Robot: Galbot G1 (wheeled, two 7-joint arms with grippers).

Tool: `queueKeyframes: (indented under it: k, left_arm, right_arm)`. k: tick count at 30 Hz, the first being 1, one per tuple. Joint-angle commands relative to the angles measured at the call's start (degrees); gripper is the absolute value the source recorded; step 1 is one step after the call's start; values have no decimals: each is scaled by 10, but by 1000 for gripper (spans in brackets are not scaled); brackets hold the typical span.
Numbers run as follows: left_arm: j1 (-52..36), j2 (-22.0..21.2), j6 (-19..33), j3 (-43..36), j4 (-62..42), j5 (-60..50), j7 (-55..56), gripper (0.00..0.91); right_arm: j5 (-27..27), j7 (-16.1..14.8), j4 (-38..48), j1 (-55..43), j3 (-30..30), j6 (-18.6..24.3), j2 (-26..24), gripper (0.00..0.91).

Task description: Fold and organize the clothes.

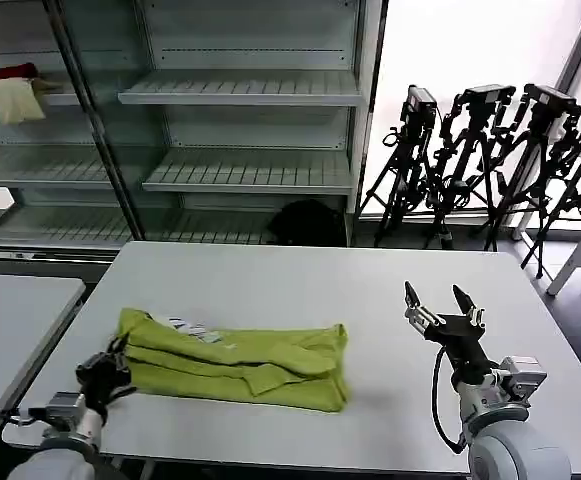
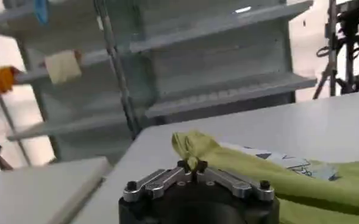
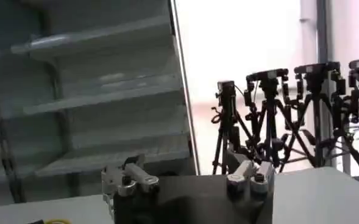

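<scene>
Your T-shirt (image 1: 238, 362) is lying folded into a long band on the white counter (image 1: 300, 280), toward its near left part, with the white-and-dark print (image 1: 192, 329) showing on top near the left end. The folds are lying stacked lengthwise, and the right end is bunching up into a thicker lump.

Your left gripper (image 1: 110, 368) is sitting at the shirt's left end, low over the counter's near left corner. In the left wrist view you are seeing its fingers (image 2: 199, 165) pinched together on a raised tuft of the yellow-green T-shirt (image 2: 240, 163), so it is gripping the shirt there, and the print (image 2: 283, 162) is lying just past the tuft.

Your right gripper (image 1: 438, 297) is hovering above the counter's right side, well apart from the shirt, with its two fingers spread wide and pointing up and away, holding nothing. In the right wrist view you are seeing the same spread fingers (image 3: 125, 176) against the shelving.

Behind the counter, empty metal shelves (image 1: 240, 90) are standing, with a red cloth (image 1: 6, 73) and a cream cloth (image 1: 14, 99) lying on a shelf at the far left. Black tripods (image 1: 490, 160) are leaning by the bright window on the right. A second counter (image 1: 10, 320) is standing to the left.
</scene>
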State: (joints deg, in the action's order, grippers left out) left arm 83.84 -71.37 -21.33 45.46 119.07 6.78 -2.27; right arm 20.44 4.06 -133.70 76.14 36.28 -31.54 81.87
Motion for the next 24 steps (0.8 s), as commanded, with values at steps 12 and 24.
queueKeyframes:
  k: [12, 24]
  left_arm:
    - [38, 3, -11, -90, 164, -163, -35, 0]
    - [-2, -35, -67, -313, 149, -169, -3, 0]
  right_arm:
    - [-1, 0, 15, 7, 14, -1, 1, 907]
    - [-15, -6, 30, 7, 14, 0, 2, 907]
